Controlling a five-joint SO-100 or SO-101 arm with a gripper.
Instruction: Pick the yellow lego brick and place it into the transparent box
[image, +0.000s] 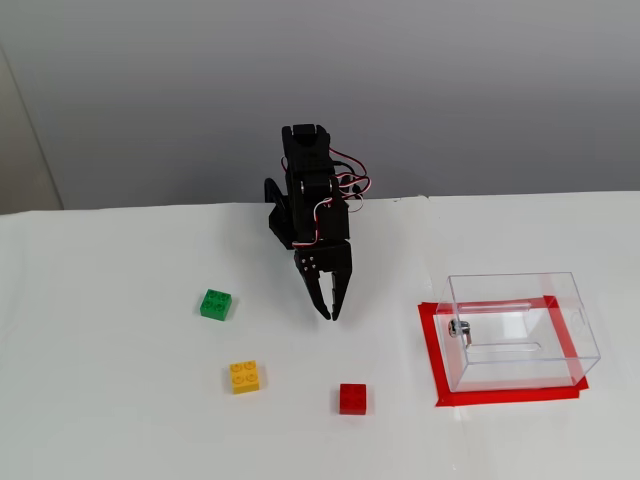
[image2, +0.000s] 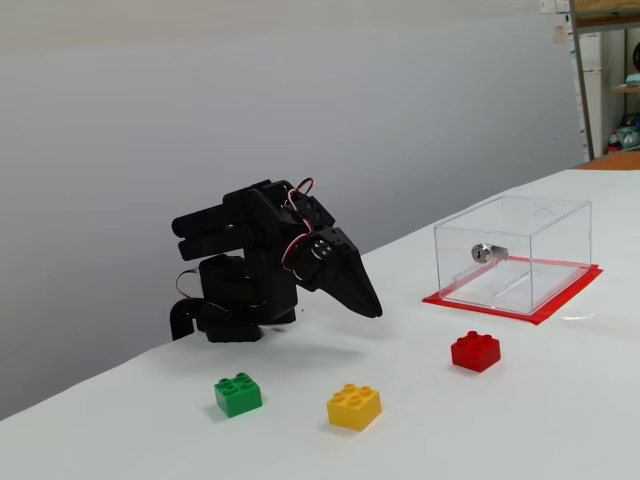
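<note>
The yellow lego brick (image: 245, 376) lies on the white table, between a green brick and a red brick; it also shows in the other fixed view (image2: 353, 406). The transparent box (image: 518, 330) stands empty on a red taped patch at the right, with a small metal fitting on its left wall; in the other fixed view it is at the far right (image2: 513, 252). My black gripper (image: 328, 313) hangs folded near the arm's base, fingertips together, holding nothing, well apart from the yellow brick. In the other fixed view the gripper (image2: 372, 308) points down to the right.
A green brick (image: 215, 304) lies left of the gripper, a red brick (image: 352, 398) below it. In the other fixed view the green brick (image2: 238, 394) is left of the yellow one and the red brick (image2: 475, 351) in front of the box. A grey wall stands behind.
</note>
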